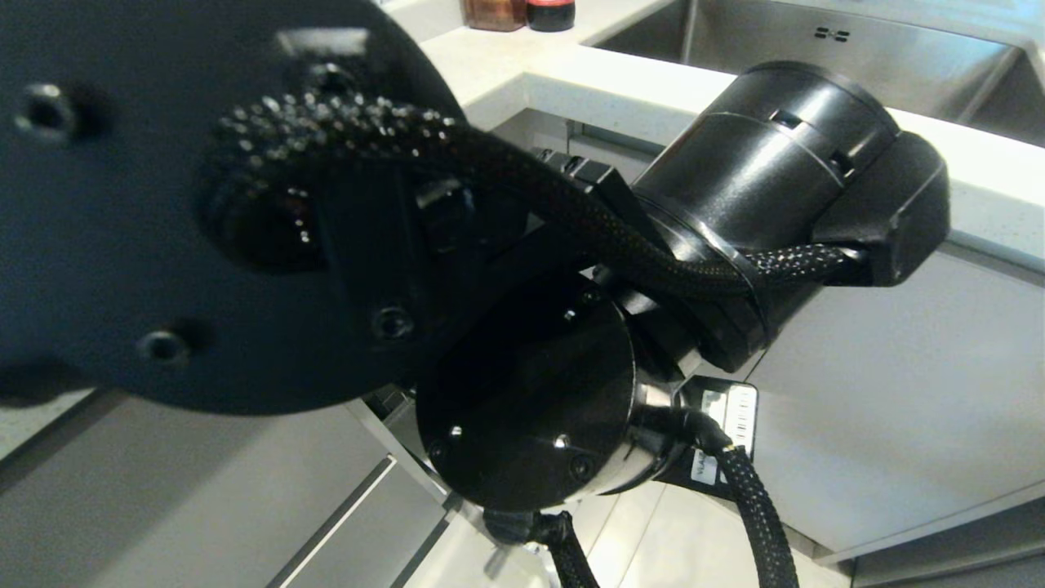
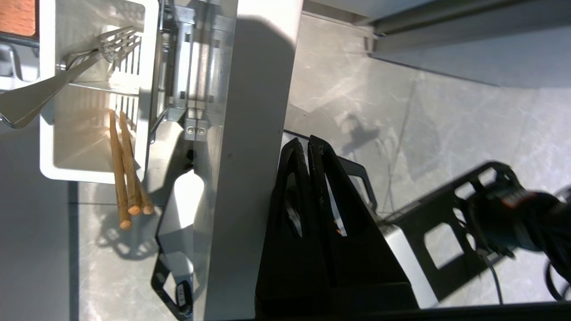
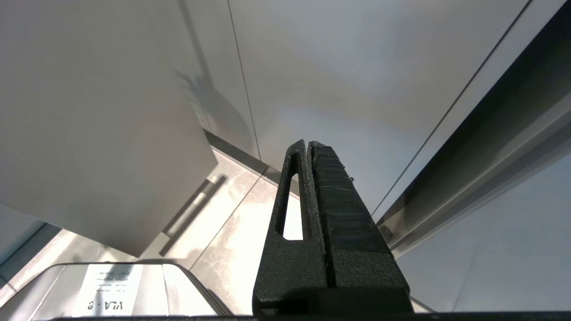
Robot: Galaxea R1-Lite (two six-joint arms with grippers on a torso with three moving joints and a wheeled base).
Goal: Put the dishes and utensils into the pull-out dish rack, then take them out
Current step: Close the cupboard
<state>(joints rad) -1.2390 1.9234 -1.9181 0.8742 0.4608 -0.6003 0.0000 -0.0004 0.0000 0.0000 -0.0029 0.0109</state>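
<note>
**Chopsticks and fork sit in the cup; left gripper empty beside the rack front**

Chopsticks (image 2: 125,171) lean in a white plastic cup (image 2: 49,147) of the pull-out dish rack (image 2: 171,67), their thick ends poking out past the rim, and a silver fork (image 2: 67,71) lies across the neighbouring compartment of that same cup. The plate and bowl are not visible in any view.

Over to the left gripper (image 2: 308,140): fingers pressed flat together, nothing between them, hovering just beside the pale-grey front panel (image 2: 243,178) of the rack, on the floor side. I cannot tell whether it touches the panel. In the head view the left arm (image 1: 767,212) fills nearly everything, reaching toward the cabinets under the countertop (image 1: 980,175), with the steel sink (image 1: 816,49) beyond.

My read: the utensils are loaded, so the step in hand is either sliding the rack or starting to unload. To do that well, the fingers must part before any pick, and the chopsticks want taking by their exposed ends, all three at once, so none rolls loose.

The right gripper (image 3: 308,143) is parked low by the cabinet doors, fingers together, empty.
</note>
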